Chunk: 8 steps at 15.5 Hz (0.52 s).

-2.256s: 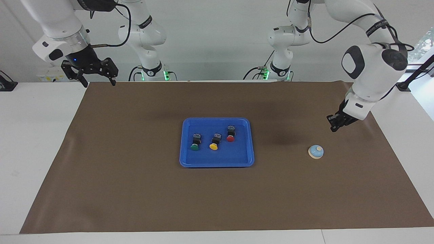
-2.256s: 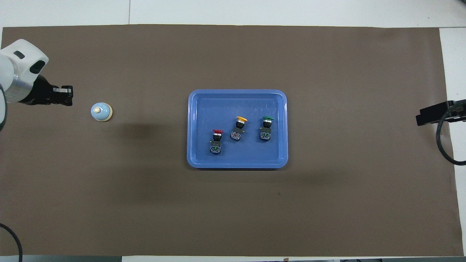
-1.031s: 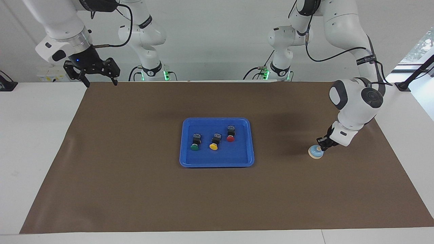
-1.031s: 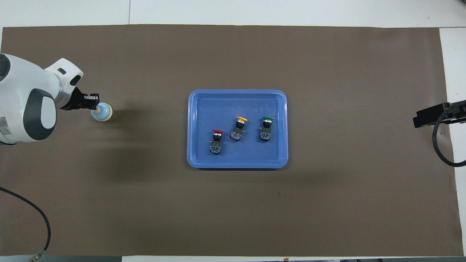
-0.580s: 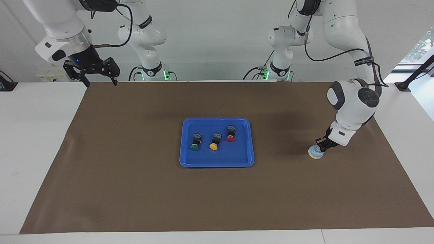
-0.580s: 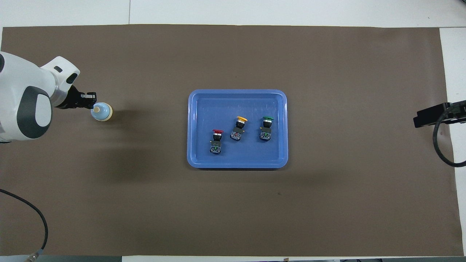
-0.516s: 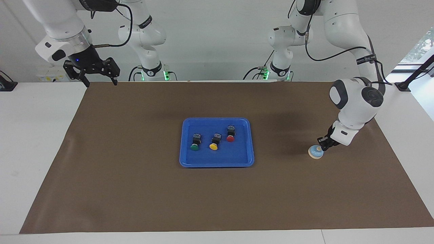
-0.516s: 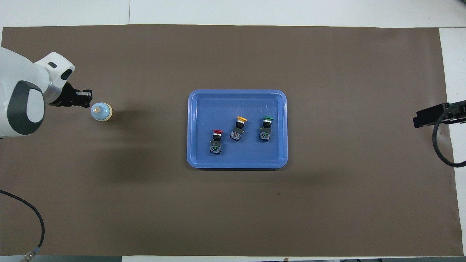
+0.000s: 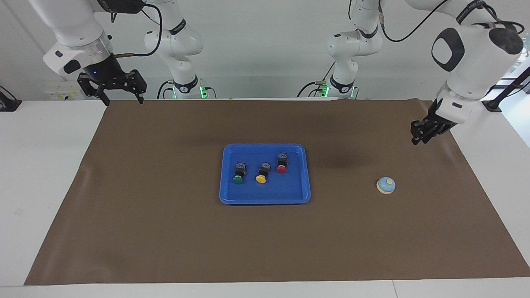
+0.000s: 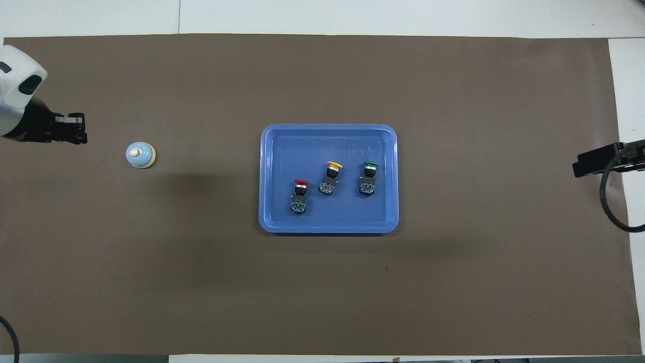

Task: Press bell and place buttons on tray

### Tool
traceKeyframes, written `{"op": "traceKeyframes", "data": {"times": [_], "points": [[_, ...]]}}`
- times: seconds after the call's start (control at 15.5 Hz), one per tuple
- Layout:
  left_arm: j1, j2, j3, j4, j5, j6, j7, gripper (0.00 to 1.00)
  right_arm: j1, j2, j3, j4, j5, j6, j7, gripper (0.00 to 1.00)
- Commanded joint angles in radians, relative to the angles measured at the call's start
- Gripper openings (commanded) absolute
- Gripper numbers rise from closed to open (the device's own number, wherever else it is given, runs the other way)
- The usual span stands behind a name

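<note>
The light-blue bell stands alone on the brown mat toward the left arm's end; it also shows in the overhead view. The blue tray sits mid-table, also seen from overhead. In it lie the green button, the yellow button and the red button. My left gripper is partly open and empty, raised over the mat clear of the bell. My right gripper is open and empty, waiting in the air over the mat's edge by the right arm's base.
A brown mat covers most of the white table. White table margins show at both ends. The arms' bases and cables stand along the robots' edge.
My left gripper was down on the bell's knob, then lifted off and drew back toward the robots and the left arm's end. The bell, tray, buttons and right arm stayed put.
</note>
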Motion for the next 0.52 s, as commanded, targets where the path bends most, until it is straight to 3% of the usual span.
{"op": "traceKeyframes", "data": {"times": [0.0, 0.13, 0.45], "points": [[0.003, -0.081, 0.0, -0.03, 0.002, -0.088, 0.004, 1.0, -0.007, -0.024, 0.005, -0.028, -0.009, 0.001, -0.012, 1.0], [0.005, -0.114, 0.0, -0.03, 0.002, -0.131, 0.005, 1.0, -0.007, -0.024, 0.005, -0.028, -0.009, 0.001, -0.011, 1.0], [-0.001, -0.109, 0.0, -0.012, 0.0, -0.152, 0.002, 1.0, -0.007, -0.024, 0.005, -0.028, -0.009, 0.001, -0.012, 1.0]]}}
